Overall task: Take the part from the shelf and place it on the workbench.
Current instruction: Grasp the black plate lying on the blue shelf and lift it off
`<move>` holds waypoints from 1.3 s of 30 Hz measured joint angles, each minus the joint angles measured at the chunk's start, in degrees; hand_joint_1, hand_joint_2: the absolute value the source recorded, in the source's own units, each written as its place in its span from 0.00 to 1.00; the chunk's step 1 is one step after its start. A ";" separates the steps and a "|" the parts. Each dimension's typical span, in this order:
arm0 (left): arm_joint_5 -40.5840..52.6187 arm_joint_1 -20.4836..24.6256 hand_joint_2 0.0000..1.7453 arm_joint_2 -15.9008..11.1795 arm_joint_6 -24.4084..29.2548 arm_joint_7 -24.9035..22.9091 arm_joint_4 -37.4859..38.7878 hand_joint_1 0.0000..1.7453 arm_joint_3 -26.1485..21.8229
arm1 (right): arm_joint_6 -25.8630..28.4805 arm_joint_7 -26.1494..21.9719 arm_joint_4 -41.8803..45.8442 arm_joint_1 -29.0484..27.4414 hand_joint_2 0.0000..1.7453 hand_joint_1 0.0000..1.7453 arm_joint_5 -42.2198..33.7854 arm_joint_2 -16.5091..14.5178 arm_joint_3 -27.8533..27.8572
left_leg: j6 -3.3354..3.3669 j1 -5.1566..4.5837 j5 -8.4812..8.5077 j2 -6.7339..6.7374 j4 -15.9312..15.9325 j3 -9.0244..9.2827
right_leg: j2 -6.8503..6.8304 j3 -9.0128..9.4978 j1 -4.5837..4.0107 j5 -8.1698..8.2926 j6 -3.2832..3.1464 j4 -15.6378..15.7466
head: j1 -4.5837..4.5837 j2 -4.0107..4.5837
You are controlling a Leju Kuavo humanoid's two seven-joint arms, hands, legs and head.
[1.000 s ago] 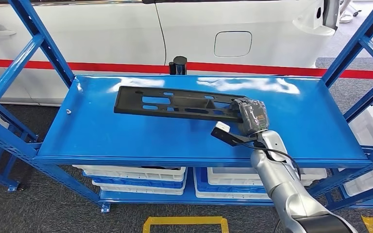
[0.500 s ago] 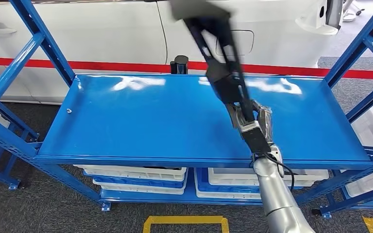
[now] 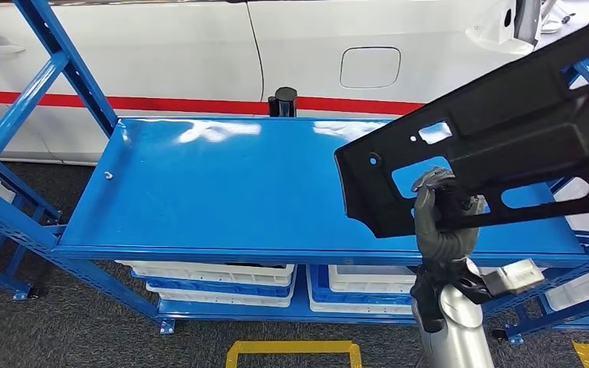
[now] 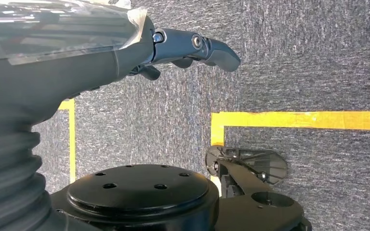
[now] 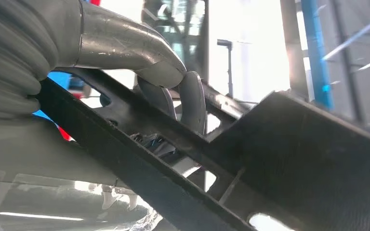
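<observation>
My right hand grips the long black plastic part and holds it up in the air, close to the head camera, above the right half of the blue shelf. The part slants up toward the right and runs off the picture's edge. In the right wrist view the thumb and fingers wrap round a bar of the black part. My left hand hangs by my side over grey carpet, holding nothing, one dark finger stretched out.
The shelf's top board is bare apart from a small screw at its left edge. White and blue trays sit on the lower level. Blue uprights frame both sides. A white car body stands behind. Yellow floor tape lies in front.
The part lay flat on the shelf a second ago with my right hand at its right end. It has since been lifted off and swung up to the right, close to the camera.
</observation>
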State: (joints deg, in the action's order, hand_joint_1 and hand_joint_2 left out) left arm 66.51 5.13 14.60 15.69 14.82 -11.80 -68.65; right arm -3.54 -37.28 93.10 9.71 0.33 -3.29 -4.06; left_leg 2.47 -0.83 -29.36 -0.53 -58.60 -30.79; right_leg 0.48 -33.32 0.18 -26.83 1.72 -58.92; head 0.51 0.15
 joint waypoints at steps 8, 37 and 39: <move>-0.09 0.00 1.00 0.00 -0.11 0.54 0.00 0.00 -0.51 | -0.75 -0.27 11.03 -6.55 1.00 1.00 -0.65 0.28 -1.18 | -0.02 0.00 -0.02 0.02 0.01 -0.08 | 0.02 -0.03 0.00 -0.01 -0.01 0.00 | 0.00 0.00; -0.60 0.00 1.00 -0.14 -1.66 0.84 0.15 0.00 -0.73 | 3.21 0.72 13.69 -9.38 1.00 1.00 -3.33 1.62 -0.12 | 0.08 1.15 1.50 0.30 0.94 -0.20 | -0.14 0.94 1.82 -1.60 3.77 -2.53 | -0.40 0.00; -0.64 0.04 1.00 -0.13 -1.43 0.69 0.16 0.00 -0.83 | 3.10 1.40 13.34 -9.00 1.00 1.00 -3.96 1.63 -0.12 | -0.69 0.95 1.52 0.11 0.46 -0.62 | 0.14 2.14 1.70 -1.45 3.15 -0.24 | -0.46 0.00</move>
State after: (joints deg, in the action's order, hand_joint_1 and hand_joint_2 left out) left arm 65.87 5.17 14.47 14.26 15.51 -11.64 -69.47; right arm -0.44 -35.88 106.44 0.71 -3.63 -1.66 -4.18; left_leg 1.79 0.13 -27.84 -0.42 -58.14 -31.42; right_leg 0.63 -31.19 1.88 -28.28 4.87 -59.17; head 0.05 0.15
